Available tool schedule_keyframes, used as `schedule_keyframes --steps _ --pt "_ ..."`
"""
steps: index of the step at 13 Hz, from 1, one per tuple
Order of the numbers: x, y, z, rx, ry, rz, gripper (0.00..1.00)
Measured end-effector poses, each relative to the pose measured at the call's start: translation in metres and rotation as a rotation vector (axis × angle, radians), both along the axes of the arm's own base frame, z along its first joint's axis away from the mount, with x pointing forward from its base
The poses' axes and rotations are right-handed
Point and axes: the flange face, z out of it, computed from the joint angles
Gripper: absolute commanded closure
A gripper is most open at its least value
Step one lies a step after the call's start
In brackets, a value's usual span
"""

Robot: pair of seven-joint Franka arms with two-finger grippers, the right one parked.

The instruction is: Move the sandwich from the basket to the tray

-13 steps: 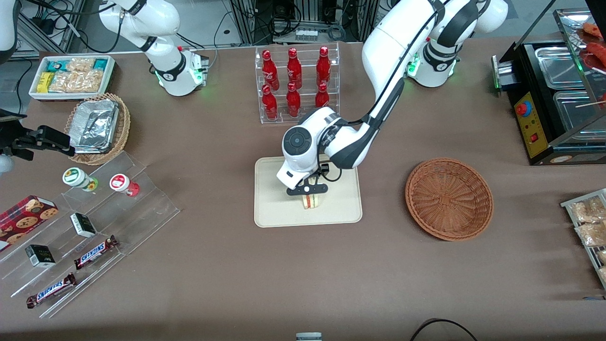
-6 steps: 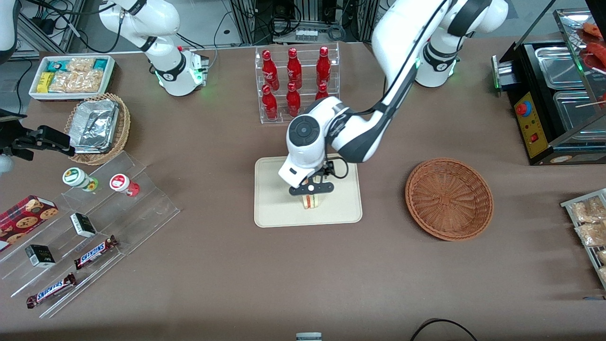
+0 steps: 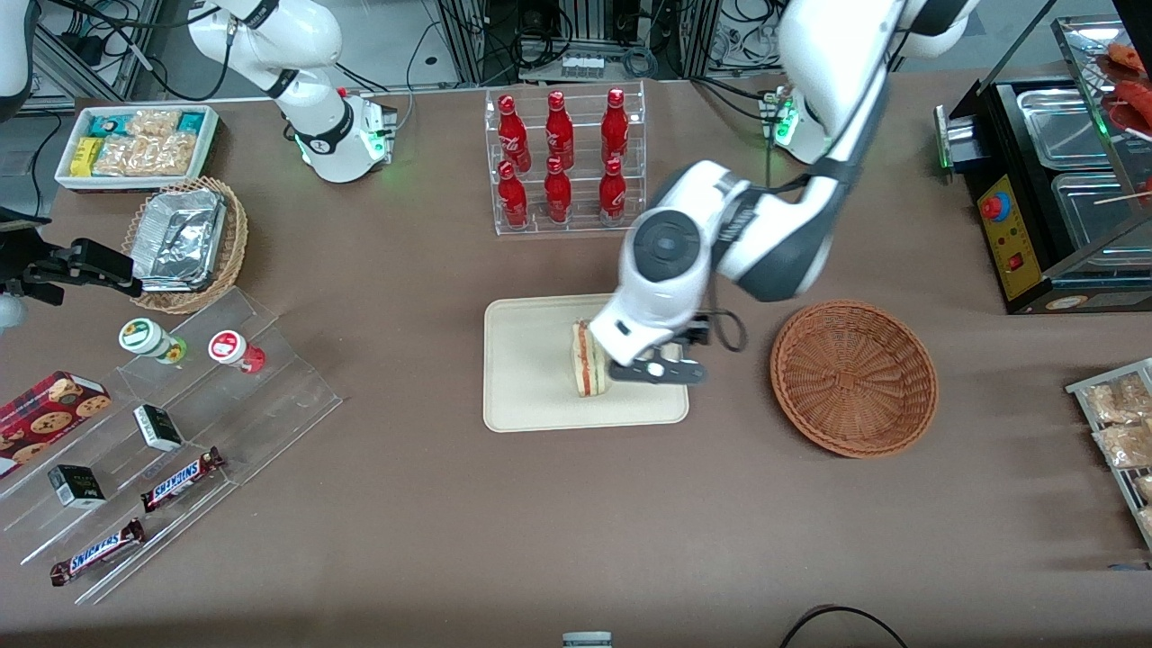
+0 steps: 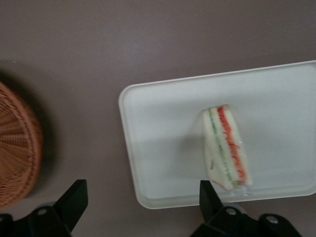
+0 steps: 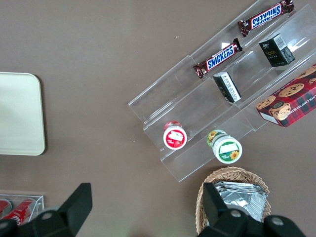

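Sandwich [image 3: 587, 360] is lying on the tray [image 3: 526, 396], the basket [image 3: 853, 378] sitting empty nearby. I'm holding the tool [image 3: 655, 370] spread and empty above the tray's basket-side edge. Dipping while I'm pulling away could be clipping the rim, sliding the tray across the bench [image 3: 450, 522].

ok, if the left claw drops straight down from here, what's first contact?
Probably the tray edge nearest the basket, or bare table just off it. The open claw hangs past the sandwich, so it likely misses that. Depth is unclear.
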Motion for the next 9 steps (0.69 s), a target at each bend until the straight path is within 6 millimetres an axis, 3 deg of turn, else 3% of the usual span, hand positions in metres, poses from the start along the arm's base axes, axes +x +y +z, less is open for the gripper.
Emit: schedule_keyframes --steps 4,9 --pt "0.028 0.104 0.018 0.009 0.061 -0.086 0.0" --pt "0.031 0.202 0.037 -0.012 0.067 -0.186 0.0"
